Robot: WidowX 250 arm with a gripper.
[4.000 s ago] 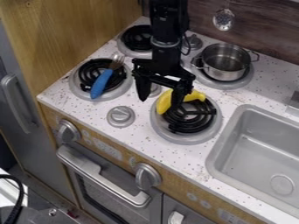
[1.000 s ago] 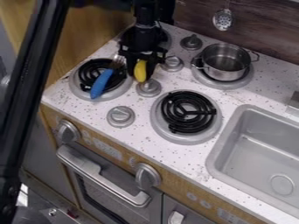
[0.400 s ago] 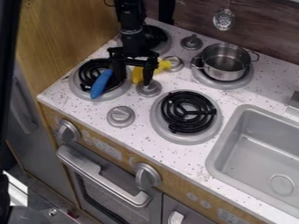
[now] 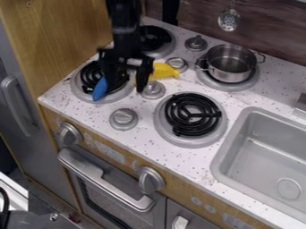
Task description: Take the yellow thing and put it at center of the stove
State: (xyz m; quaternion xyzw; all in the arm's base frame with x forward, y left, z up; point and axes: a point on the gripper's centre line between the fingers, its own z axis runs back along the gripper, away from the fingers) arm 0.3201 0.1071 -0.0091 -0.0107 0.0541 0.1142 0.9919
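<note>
The black gripper (image 4: 125,85) hangs over the left front burner and the blue-handled utensil, its two fingers spread apart with nothing between them. Just right of its right finger lies the yellow banana-like thing (image 4: 163,70), on the stove top (image 4: 138,102) near the middle, between the burners and beside two grey knobs. The gripper's right finger hides its left end.
The blue-handled fork (image 4: 100,89) lies on the left front burner. A metal pot (image 4: 228,63) stands on the right rear burner. Grey knobs (image 4: 154,90) stick up between the burners. The sink (image 4: 263,165) is at the right.
The yellow thing went from the right front burner to the middle of the stove. The gripper, already open a second ago, has moved left.
</note>
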